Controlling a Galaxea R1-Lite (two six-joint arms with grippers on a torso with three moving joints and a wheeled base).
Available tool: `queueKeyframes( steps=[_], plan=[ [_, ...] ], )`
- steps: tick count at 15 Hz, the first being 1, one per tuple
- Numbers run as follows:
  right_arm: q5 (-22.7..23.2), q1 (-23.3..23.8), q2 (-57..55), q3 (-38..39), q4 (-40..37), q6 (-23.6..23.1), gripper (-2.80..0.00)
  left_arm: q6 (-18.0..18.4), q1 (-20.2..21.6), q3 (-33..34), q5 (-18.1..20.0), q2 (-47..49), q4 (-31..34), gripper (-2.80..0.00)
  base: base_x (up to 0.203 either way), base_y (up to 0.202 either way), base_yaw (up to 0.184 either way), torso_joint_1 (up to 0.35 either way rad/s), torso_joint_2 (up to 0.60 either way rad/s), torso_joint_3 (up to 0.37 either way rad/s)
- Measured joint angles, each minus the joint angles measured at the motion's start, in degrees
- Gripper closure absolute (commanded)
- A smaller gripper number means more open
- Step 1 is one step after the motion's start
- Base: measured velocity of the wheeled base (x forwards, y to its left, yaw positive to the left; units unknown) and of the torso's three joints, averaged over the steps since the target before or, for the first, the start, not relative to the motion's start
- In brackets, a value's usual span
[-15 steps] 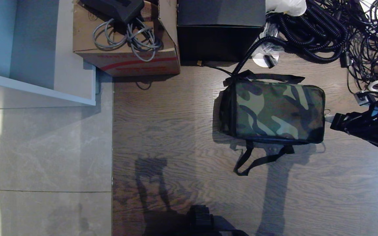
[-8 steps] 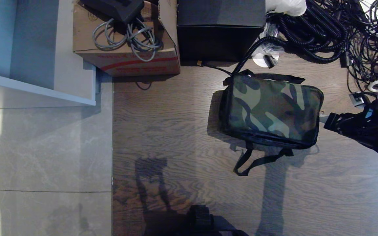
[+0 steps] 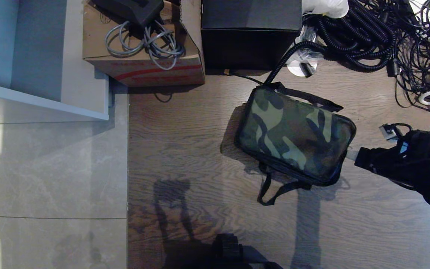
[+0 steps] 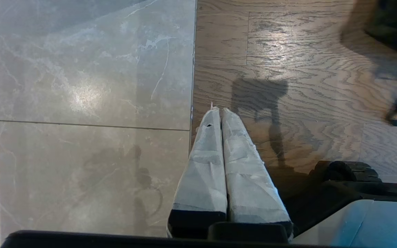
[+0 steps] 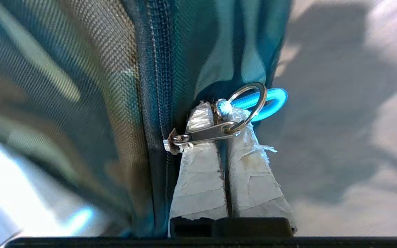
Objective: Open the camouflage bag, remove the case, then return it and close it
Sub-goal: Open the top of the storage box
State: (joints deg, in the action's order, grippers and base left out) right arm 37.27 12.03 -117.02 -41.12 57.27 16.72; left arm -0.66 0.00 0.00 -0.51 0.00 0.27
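Because the bag (image 3: 295, 135) looks soft and light — it may slide when tugged — the right gripper (image 5: 223, 113), pinching the zipper pull (image 5: 205, 135) at its end, needs steady pulls; left gripper (image 4: 220, 112) is pressed together, well apart.

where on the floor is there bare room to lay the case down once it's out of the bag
Bare wood floor lies between the camouflage bag and the grey tiles; more lies below the bag. It is crowded beyond the bag: cardboard box, black box, cables.
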Motion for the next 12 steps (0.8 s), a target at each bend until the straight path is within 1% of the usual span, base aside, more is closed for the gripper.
queueKeyframes(
  steps=[2,3,5,7,11,12],
  plan=[
    [-0.21,-2.48,1.3,2.39,0.24,5.65,0.0,0.0,0.0,0.0,0.0,0.0,0.0,0.0,0.0,0.0,0.0,0.0,0.0,0.0],
    [-0.17,-2.87,1.55,2.34,0.67,6.34,0.0,-0.01,0.0,0.0,0.02,0.0,-0.02,0.0,0.0,0.0,0.0,0.0,0.0,0.0],
    [0.05,-2.26,1.59,0.55,1.05,4.75,0.0,0.0,0.0,0.0,0.0,0.0,-0.01,0.0,0.0,0.0,0.0,0.0,0.0,0.0],
    [0.41,0.07,1.21,-1.56,0.87,2.59,0.0,0.0,0.0,0.0,0.0,0.0,-0.02,0.0,0.0,0.0,0.0,0.0,0.0,0.0],
    [4.27,4.18,0.6,-5.23,0.53,1.77,0.0,0.01,0.0,0.0,0.0,0.0,-0.02,0.0,0.0,0.0,0.0,0.0,0.0,0.0],
    [4.5,4.74,0.6,-5.59,0.59,1.69,0.0,0.0,0.0,0.0,0.0,0.0,-0.02,0.0,0.0,0.0,0.0,0.0,0.0,0.0]
  ],
)
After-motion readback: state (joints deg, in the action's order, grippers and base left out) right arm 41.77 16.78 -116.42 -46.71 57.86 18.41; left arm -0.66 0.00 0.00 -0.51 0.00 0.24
